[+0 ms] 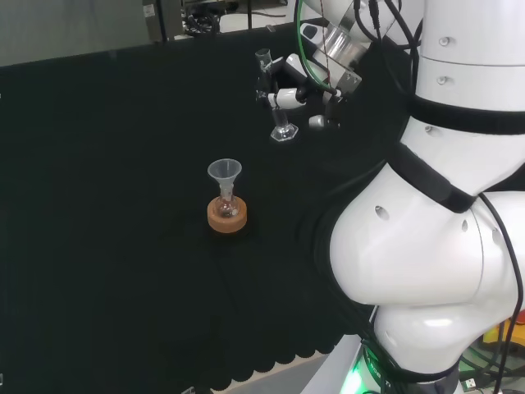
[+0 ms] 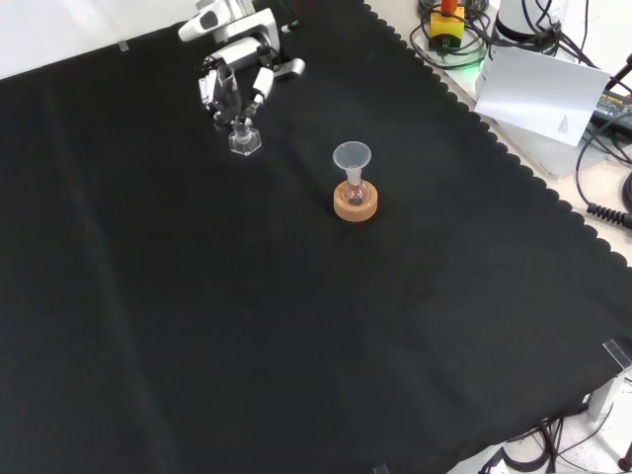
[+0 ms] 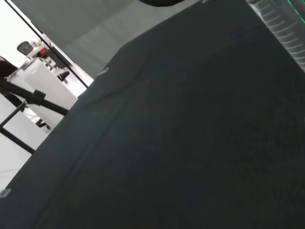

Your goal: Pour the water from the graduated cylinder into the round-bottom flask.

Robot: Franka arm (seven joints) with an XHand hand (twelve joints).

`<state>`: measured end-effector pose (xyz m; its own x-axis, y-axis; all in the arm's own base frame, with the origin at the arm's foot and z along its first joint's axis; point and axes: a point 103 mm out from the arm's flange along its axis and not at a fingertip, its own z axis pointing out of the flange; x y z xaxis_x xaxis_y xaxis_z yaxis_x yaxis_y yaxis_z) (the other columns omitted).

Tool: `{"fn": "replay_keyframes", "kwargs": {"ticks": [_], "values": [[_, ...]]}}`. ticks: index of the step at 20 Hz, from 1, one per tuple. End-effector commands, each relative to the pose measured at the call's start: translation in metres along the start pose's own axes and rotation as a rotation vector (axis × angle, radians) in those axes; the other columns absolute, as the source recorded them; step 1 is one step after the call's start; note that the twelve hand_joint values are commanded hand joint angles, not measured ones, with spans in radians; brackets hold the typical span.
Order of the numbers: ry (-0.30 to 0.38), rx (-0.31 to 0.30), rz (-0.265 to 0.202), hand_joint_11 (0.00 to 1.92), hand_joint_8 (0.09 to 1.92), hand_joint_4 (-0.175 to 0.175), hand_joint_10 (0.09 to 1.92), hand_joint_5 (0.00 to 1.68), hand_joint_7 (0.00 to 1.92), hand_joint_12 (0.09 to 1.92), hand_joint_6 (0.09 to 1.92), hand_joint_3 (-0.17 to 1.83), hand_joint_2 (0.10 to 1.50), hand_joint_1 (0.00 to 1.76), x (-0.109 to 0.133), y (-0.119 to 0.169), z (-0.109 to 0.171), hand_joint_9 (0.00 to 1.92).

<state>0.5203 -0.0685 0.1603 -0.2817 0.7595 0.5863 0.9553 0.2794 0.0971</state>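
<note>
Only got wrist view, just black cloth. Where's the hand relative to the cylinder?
Observer: Head view shows the hand curled around the graduated cylinder, which is upright.
Operator: Lifted yet?
Observer: Yes; the cylinder's base is well clear of the cloth.
Operator: Flask ready?
Observer: Yes, the round-bottom flask sits on a cork ring with a funnel in its neck, to the right of the hand in the front view.
</note>
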Motion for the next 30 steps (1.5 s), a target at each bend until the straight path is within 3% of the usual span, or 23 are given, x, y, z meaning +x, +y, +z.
{"fn": "replay_keyframes", "kwargs": {"ticks": [1,7,9,12,18,30], "values": [[-0.056,0.052,0.021,1.26,0.28,-0.152,0.09,1.02,1.29,0.76,0.96,0.0,1.1,1.15,0.027,-0.033,-0.004,1.43],[-0.103,0.123,0.038,1.26,0.28,-0.152,0.09,1.02,1.29,0.76,0.96,0.0,1.1,1.16,0.042,-0.07,0.002,1.43],[-0.134,0.16,0.041,1.26,0.28,-0.152,0.09,1.02,1.29,0.76,0.96,0.0,1.1,1.16,0.043,-0.08,0.004,1.43],[-0.25,0.255,0.026,1.26,0.28,-0.151,0.09,1.02,1.29,0.76,0.96,0.0,1.1,1.15,0.051,-0.089,0.01,1.43],[-0.313,0.341,0.035,1.26,0.28,-0.15,0.09,1.02,1.29,0.76,0.96,0.0,1.1,1.15,0.045,-0.112,0.0,1.43],[-0.485,0.524,0.013,1.26,0.27,-0.149,0.09,1.02,1.29,0.75,0.96,0.0,1.1,1.15,0.052,-0.128,-0.004,1.43]]}}
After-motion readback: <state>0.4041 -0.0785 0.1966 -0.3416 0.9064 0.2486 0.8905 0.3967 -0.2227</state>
